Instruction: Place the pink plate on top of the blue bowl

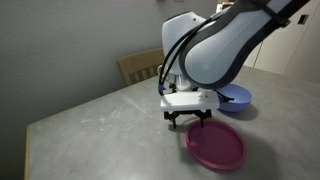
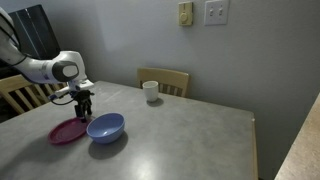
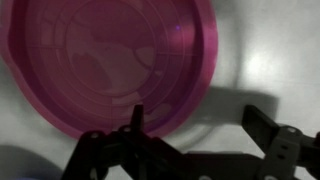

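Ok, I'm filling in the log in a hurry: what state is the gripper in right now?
Gripper: open, holding nothing; one finger over the pink plate, the other outside its rim.

In an exterior view, a grey tabletop (image 1: 100, 125) carries a pink plate (image 1: 218, 148) near its front edge and a blue bowl (image 1: 238, 98) just behind it, the two close together but apart. The bulky white arm (image 1: 215, 45) reaches in from the upper right and hides part of the bowl. Its black pincer (image 1: 188, 122) points down just over the plate's left rim, fingers spread; whether they touch the plate cannot be told. A wooden chair (image 1: 138, 68) stands behind the tabletop against a pale wall (image 1: 70, 40).
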Robot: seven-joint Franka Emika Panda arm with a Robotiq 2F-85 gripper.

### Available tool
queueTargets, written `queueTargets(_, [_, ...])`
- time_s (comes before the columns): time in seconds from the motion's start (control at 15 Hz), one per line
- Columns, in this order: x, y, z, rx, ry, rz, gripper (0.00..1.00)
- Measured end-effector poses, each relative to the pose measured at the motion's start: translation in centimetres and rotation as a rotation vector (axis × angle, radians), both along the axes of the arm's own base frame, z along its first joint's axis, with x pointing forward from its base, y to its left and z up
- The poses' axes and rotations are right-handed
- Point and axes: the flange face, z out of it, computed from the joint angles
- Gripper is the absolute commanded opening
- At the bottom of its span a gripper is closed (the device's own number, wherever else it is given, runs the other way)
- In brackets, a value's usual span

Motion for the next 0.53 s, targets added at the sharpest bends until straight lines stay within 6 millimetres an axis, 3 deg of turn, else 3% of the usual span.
queueTargets(0.53, [0.5,1.0,-0.1,0.029,-0.072,0.028,1.00])
